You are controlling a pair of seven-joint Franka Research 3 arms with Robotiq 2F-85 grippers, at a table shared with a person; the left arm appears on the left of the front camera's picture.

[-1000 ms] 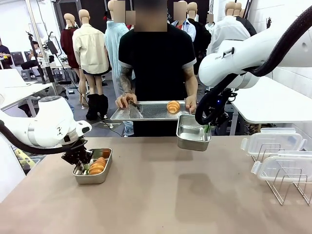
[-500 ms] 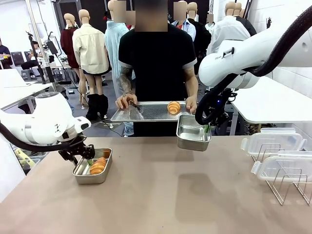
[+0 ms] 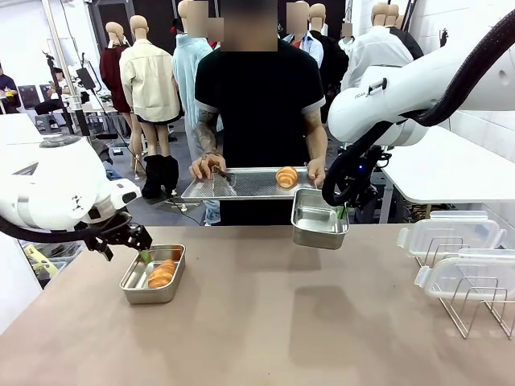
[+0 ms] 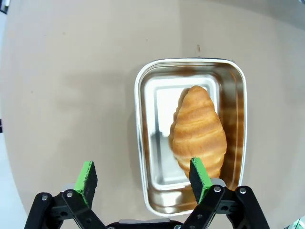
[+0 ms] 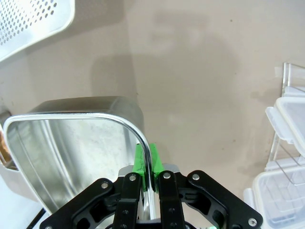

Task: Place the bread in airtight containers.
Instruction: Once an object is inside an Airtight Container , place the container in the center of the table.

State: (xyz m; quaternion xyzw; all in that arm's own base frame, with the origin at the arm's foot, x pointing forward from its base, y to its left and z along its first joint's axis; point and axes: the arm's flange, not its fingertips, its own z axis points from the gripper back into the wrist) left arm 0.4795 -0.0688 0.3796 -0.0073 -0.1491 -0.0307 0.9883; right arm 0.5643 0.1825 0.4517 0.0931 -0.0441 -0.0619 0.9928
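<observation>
backed the left tool (image 4: pixel 143 179) up and off toward the robot's left over the last second, away from the near tin (image 3: pixel 150 294). hanging just above one end of it now, fingers spread, gripping nothing. left everything else as it was.

on the surface (image 3: pixel 282 330): just that tin plus, far right, a wire rack (image 3: pixel 473 312) carrying two clear lids (image 3: pixel 451 233).

held level by the person (image 3: pixel 257 96) at the far edge: perforated tray (image 3: pixel 241 185), with the tray croissant (image 3: pixel 286 176) sitting on it.

clamped by its rim in the right tool (image 5: pixel 147 160): raised tin (image 3: pixel 318 236), empty, parked just below the tray's near edge, close to that croissant.

inside the near tin: packed croissant (image 4: pixel 198 131), lying flat along the length.

reckon roughly a third done: boxed one piece so far. still to do: get the tray croissant into the raised tin, set that tin down, then clip both lids on. not started on the lids yet.
</observation>
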